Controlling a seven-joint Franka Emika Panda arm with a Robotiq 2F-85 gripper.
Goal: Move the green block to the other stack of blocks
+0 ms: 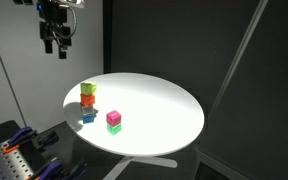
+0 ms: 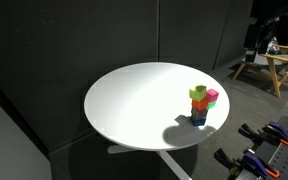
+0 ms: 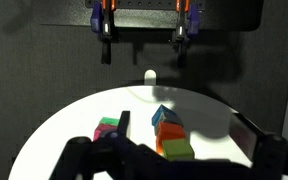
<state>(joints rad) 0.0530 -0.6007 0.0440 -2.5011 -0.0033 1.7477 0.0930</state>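
The claw (image 1: 54,47) hangs empty with its fingers apart. Well below it on the table (image 1: 164,110), the green block (image 1: 88,88) tops the other stack of blocks (image 1: 88,102), orange over blue. Just beside that stack, farther from the claw, a magenta cube (image 1: 113,117) sits on a deeper green block (image 1: 114,127).

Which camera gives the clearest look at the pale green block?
An exterior view: the green block tops the other stack of blocks, well apart from the magenta cube. In an exterior view the green block overlaps that magenta cube. The wrist view shows it from above, low in frame.
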